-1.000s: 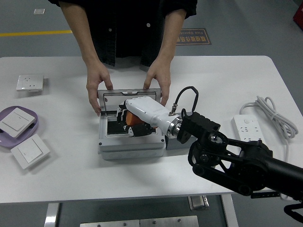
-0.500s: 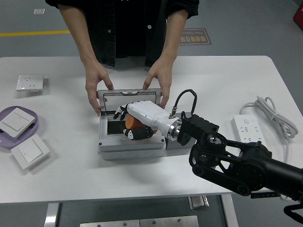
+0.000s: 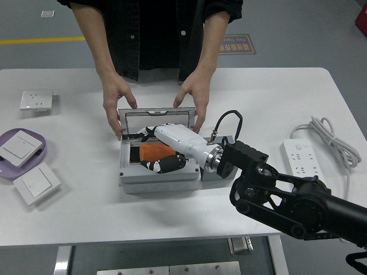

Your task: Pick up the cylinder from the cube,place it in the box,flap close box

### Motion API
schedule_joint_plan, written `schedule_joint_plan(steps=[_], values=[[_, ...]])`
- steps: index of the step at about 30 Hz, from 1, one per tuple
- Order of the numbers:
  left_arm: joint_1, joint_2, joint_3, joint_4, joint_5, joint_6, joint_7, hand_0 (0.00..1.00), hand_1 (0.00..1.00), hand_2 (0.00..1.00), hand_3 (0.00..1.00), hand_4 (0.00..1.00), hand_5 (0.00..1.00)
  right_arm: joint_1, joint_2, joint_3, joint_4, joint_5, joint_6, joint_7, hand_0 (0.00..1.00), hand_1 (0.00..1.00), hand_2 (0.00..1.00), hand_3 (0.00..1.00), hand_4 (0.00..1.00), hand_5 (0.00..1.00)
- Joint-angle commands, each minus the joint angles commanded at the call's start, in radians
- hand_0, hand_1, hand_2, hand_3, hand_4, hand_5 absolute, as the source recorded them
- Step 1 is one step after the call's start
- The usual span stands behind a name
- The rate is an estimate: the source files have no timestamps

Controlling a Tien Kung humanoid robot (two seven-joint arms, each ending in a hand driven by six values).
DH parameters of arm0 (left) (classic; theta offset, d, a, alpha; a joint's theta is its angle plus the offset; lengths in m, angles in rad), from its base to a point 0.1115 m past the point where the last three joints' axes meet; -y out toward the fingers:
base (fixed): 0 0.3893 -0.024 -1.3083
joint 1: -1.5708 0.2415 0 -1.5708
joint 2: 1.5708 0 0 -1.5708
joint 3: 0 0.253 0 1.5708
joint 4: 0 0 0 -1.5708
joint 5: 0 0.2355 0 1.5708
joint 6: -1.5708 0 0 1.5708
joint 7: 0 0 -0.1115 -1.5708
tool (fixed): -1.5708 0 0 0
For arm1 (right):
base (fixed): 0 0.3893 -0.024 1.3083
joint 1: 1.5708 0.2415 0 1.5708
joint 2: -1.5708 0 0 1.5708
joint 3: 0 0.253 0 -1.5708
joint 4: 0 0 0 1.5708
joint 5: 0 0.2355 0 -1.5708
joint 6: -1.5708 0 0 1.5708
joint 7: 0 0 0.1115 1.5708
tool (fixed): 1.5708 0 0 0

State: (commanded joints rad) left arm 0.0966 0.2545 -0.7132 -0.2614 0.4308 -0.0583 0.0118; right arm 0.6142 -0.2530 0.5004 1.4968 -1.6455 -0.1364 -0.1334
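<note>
Placing of the cylinder [image 3: 153,152] into the box [image 3: 159,175] is judged to be the step in hand, with release close or under way. The right hand [image 3: 166,150] is reached in over the open grey box from about 4 o'clock, its white shell lying across the cavity and its dark fingertips [image 3: 156,166] pointing toward 8 o'clock. The orange cylinder is seen lying on its side inside the box, on the dark floor, at roughly 9 o'clock of the palm and touching it; the thumb and fingers are spread apart on either side of it. A firm grip is no longer kept. The lid [image 3: 156,119] is held upright at the 12 o'clock side of the box by a person's two hands, one [image 3: 117,104] at the lid's left corner, the other [image 3: 193,98] at its right. The cube is not made out with certainty; a grey block [image 3: 217,173] just beside the box at 3 o'clock may be it. The left hand is not seen. The next move is judged to call for the fingers to be spread fully, the hand to be withdrawn up and toward 4 o'clock clear of the rim, and only then the lid to be flapped down toward 6 o'clock.
</note>
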Motion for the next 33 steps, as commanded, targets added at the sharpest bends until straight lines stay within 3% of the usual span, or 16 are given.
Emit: schedule_joint_plan(steps=[8, 9, 11, 14, 15, 22, 28, 33], values=[[0.002, -0.003, -0.019, -0.005, 0.020, -0.001, 0.001, 0.611, 0.624, 0.624, 0.639, 0.698, 0.247, -0.028, -0.055, 0.062, 0.150, 0.274, -0.030, 0.083, 0.892, 0.745, 0.746, 0.835, 0.920, 0.349], [0.002, -0.002, -0.019, -0.005, 0.020, -0.001, 0.001, 0.611, 0.625, 0.624, 0.640, 0.701, 0.252, -0.023, -0.058, 0.065, 0.160, 0.299, -0.031, 0.084, 0.833, 0.707, 0.704, 0.774, 0.778, 0.279], [0.001, -0.001, -0.016, -0.005, 0.018, -0.001, 0.001, 0.611, 0.625, 0.624, 0.640, 0.701, 0.252, 0.006, -0.065, 0.068, 0.164, 0.346, -0.029, 0.079, 0.833, 0.707, 0.704, 0.774, 0.778, 0.279], [-0.002, 0.002, -0.014, -0.004, 0.016, -0.002, 0.001, 0.611, 0.625, 0.624, 0.640, 0.701, 0.252, 0.057, -0.072, 0.064, 0.130, 0.392, -0.027, 0.070, 0.833, 0.707, 0.704, 0.774, 0.778, 0.279], [-0.004, 0.004, -0.013, -0.004, 0.016, -0.002, 0.001, 0.611, 0.624, 0.624, 0.640, 0.700, 0.252, 0.081, -0.073, 0.059, 0.106, 0.402, -0.027, 0.070, 0.813, 0.694, 0.689, 0.728, 0.756, 0.305], [-0.010, 0.011, -0.003, -0.002, 0.009, -0.002, 0.002, 0.611, 0.624, 0.623, 0.639, 0.694, 0.247, 0.205, -0.070, 0.017, -0.060, 0.462, -0.016, 0.075, 0.812, 0.691, 0.687, 0.726, 0.752, 0.313], [-0.010, 0.013, -0.004, -0.002, 0.009, -0.002, 0.002, 0.611, 0.623, 0.623, 0.639, 0.692, 0.244, 0.220, -0.076, -0.017, -0.193, 0.502, -0.016, 0.083, 0.808, 0.687, 0.684, 0.724, 0.737, 0.309], [-0.008, 0.012, -0.005, -0.002, 0.009, -0.002, 0.003, 0.611, 0.623, 0.623, 0.639, 0.691, 0.243, 0.188, -0.103, -0.042, -0.181, 0.508, -0.025, 0.080, 0.799, 0.685, 0.681, 0.724, 0.728, 0.317]])
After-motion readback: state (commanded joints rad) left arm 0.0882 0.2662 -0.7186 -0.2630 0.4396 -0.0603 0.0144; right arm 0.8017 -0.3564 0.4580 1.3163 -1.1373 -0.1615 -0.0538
